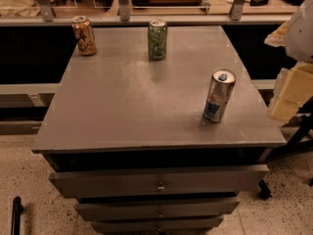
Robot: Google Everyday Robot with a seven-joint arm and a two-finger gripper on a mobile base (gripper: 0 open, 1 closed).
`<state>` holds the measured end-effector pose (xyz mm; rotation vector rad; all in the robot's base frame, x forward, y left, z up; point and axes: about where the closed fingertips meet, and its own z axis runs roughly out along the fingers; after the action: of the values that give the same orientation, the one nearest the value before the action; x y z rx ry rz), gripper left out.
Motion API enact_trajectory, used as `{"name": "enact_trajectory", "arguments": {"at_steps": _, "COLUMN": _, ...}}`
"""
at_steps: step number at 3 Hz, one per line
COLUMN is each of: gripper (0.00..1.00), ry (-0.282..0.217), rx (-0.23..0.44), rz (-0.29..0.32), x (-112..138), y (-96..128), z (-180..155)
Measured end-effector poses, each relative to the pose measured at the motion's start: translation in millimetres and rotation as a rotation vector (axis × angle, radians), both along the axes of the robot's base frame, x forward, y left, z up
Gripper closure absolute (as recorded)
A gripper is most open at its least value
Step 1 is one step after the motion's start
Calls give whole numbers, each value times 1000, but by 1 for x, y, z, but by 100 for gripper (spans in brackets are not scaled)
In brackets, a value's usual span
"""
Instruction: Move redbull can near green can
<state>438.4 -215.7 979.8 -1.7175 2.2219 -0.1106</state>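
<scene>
Redbull can (218,96) stood near the front-right corner of the counter (122,111), well apart from the green can (157,38) at mid back edge. Orange-brown can (84,35) stood at the back-left corner. Gripper (293,89), probably the pale blocky shape beyond the right edge, held nothing visible; how wide it stood, cannot tell.

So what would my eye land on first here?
Three upright cans on a grey table: the slim silver-blue redbull can stands alone near the front right. The green can is at the back middle and an orange-brown can at the back left. The robot's pale gripper sits at the right edge, beside the table and touching no can.
</scene>
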Motion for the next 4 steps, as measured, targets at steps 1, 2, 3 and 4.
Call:
{"name": "enact_trajectory", "arguments": {"at_steps": 1, "gripper": 0, "ry": 0, "rx": 0, "rz": 0, "x": 0, "y": 0, "z": 0}}
{"name": "enact_trajectory", "arguments": {"at_steps": 2, "gripper": 0, "ry": -11, "rx": 57, "rz": -4, "x": 7, "y": 5, "z": -3}}
{"name": "enact_trajectory", "arguments": {"at_steps": 3, "gripper": 0, "ry": -49, "rx": 209, "rz": -40, "x": 34, "y": 12, "z": -9}}
{"name": "enact_trajectory", "arguments": {"at_steps": 4, "gripper": 0, "ry": -76, "rx": 366, "rz": -72, "x": 66, "y": 24, "z": -14}}
